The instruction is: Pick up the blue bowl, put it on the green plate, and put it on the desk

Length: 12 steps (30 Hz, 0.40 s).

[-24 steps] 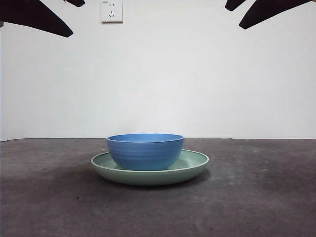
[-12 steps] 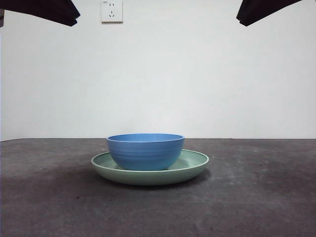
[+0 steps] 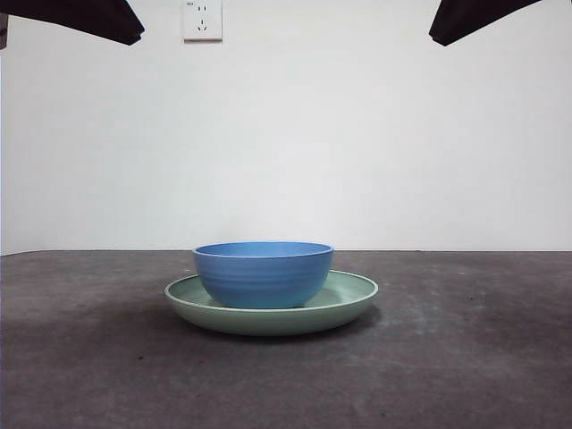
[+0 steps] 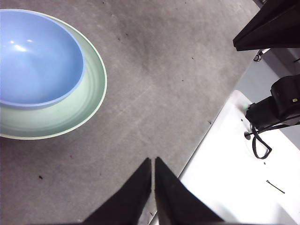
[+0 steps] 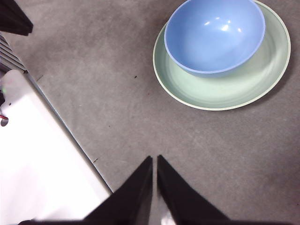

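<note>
The blue bowl (image 3: 263, 273) sits upright in the green plate (image 3: 353, 298), which rests on the dark grey desk (image 3: 465, 357) at its middle. Both also show in the left wrist view, bowl (image 4: 37, 58) and plate (image 4: 70, 112), and in the right wrist view, bowl (image 5: 214, 35) and plate (image 5: 220, 91). My left gripper (image 4: 153, 161) is shut and empty, high above the desk's edge, well clear of the dishes. My right gripper (image 5: 154, 159) is shut and empty, high above the opposite edge. In the front view the arms show only as black tips at the top corners.
A white surface (image 4: 234, 178) borders the desk beside the left arm, with black cabling (image 4: 260, 140) on it. A white surface (image 5: 33, 159) borders the desk beside the right arm. A wall socket (image 3: 202, 20) is on the white wall behind.
Both arms have closed their grippers. One second ago their tips reached lower into the top corners; now only short tips remain. The bowl and plate have not moved.
</note>
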{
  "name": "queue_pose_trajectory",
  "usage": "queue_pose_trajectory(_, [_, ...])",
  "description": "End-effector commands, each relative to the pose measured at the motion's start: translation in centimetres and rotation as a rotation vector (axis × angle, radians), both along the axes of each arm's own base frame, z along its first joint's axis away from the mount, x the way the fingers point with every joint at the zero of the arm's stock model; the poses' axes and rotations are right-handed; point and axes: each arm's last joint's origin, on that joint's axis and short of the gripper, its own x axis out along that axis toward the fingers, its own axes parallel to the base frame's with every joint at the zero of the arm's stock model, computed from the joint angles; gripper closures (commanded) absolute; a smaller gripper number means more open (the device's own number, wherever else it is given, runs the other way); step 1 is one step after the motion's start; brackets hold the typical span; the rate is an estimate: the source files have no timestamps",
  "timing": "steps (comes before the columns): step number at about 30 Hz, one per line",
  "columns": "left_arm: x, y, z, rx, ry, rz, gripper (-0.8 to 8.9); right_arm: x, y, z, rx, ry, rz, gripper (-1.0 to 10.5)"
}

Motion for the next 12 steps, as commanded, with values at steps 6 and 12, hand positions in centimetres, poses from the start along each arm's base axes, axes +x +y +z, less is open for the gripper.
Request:
queue_pose_trajectory(6, [0.1, -0.18, 0.24, -0.006, -0.022, -0.022, 8.04, 0.09, 0.28, 0.2, 0.003, -0.011, 0.015, 9.4])
queue_pose_trajectory(12, [-0.46, 0.28, 0.86, -0.024, -0.057, -0.014, 8.03, 0.09, 0.28, 0.2, 0.003, -0.011, 0.015, 9.4])
